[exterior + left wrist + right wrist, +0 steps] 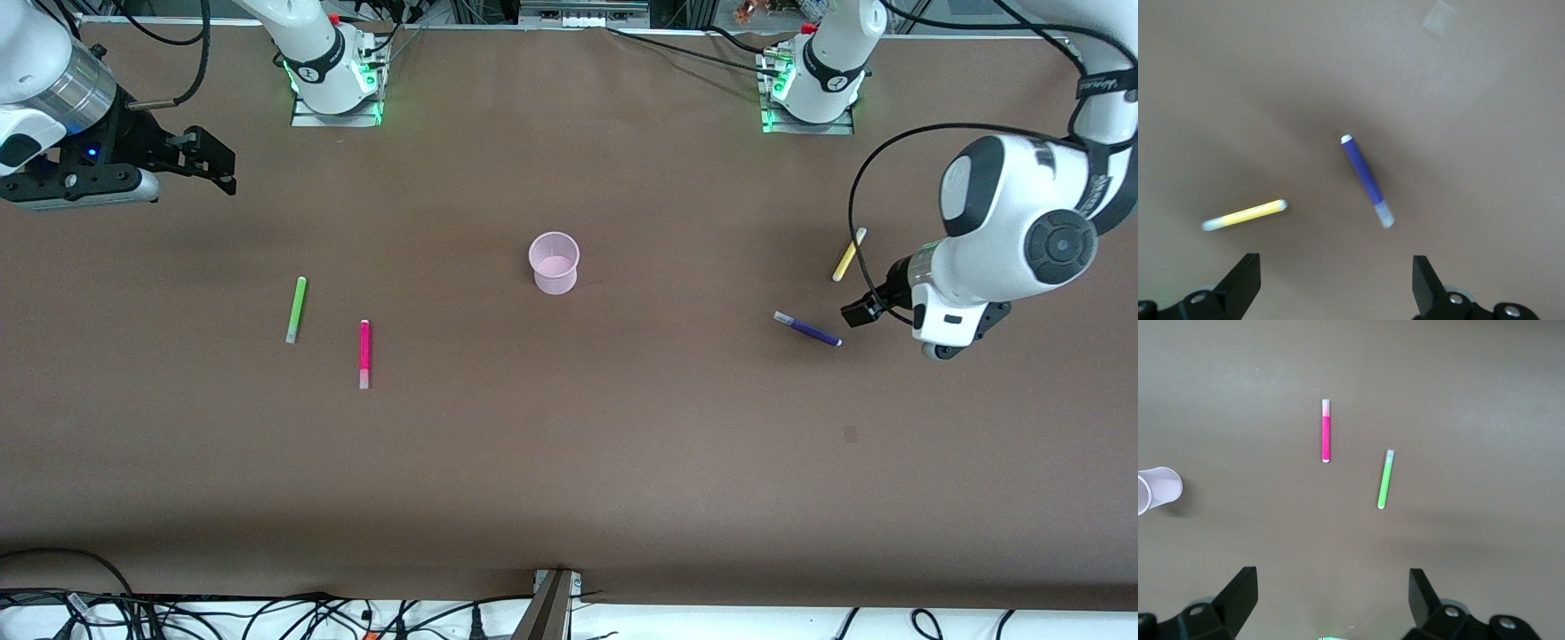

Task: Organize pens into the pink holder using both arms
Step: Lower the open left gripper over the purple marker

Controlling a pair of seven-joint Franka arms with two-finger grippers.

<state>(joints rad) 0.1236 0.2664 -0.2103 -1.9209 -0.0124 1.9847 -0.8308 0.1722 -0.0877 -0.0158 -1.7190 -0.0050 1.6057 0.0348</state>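
Observation:
The pink holder [554, 262] stands upright in the middle of the table and shows at the edge of the right wrist view [1158, 488]. The lime green pen [296, 309] [1385, 479] and hot pink pen [364, 354] [1326, 431] lie toward the right arm's end. The yellow pen [849, 254] [1245, 215] and purple pen [807, 329] [1367, 180] lie toward the left arm's end. My left gripper [861, 309] [1337, 280] is open and empty, well above the table, short of the yellow and purple pens. My right gripper [213, 164] [1331, 597] is open and empty, up over the right arm's end of the table.
The brown table cover carries a small pale patch [850, 434] nearer the front camera than the purple pen. The two arm bases [333, 80] [813, 89] stand along the table's back edge. Cables [267, 613] lie off the front edge.

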